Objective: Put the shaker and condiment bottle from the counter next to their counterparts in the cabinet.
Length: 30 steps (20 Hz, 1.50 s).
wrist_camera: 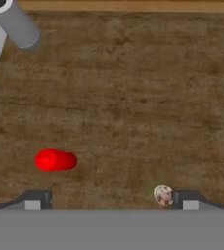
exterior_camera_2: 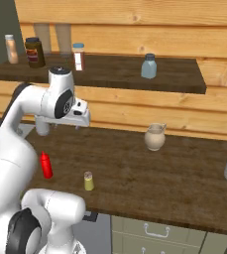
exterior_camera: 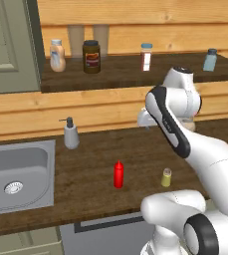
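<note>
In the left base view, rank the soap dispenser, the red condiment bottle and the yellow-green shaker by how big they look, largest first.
1. Grey soap dispenser, tallest and widest as it looks.
2. Red condiment bottle, slimmer and a bit shorter, though it stands nearer the camera.
3. Yellow-green shaker, clearly the smallest.

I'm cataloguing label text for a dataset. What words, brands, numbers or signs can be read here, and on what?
None can be read.
Dark brown jar on the cabinet shelf: a red and yellow label, too blurred to read.
Narrow jar with a pale blue lid: a red and white label, too small to read.
Red condiment bottle and shaker on the counter: no lettering visible.
</note>
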Tool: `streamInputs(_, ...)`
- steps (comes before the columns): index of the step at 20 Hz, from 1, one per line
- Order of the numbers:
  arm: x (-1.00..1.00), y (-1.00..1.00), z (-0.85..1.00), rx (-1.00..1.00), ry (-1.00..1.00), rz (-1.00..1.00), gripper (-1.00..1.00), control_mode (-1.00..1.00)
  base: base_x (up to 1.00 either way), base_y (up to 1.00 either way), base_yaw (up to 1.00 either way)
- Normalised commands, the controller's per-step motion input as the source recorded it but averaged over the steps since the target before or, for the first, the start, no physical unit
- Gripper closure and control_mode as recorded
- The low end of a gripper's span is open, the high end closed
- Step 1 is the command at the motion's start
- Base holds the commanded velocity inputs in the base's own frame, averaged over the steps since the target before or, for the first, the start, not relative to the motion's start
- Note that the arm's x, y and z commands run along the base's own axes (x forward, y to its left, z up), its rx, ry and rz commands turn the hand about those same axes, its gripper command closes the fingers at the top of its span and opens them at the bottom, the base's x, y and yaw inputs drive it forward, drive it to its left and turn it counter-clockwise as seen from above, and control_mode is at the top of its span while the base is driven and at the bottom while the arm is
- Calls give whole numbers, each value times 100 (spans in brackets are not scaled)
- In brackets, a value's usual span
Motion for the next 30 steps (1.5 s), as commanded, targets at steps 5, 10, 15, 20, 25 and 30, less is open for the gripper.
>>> streamInputs(5,-32,18,-53,2,-27,33,-100,-100,0,0,0)
streamInputs(10,-50,14,-37,0,-35,31,-100,-100,0,0,0)
streamInputs(15,-67,3,-13,0,-26,20,-100,-100,0,0,0)
streamInputs(20,-44,0,0,1,-20,21,-100,-100,0,0,0)
streamInputs(25,-22,0,-5,3,-9,22,-100,-100,0,0,0)
streamInputs(30,11,2,-42,1,-1,12,-100,-100,0,0,0)
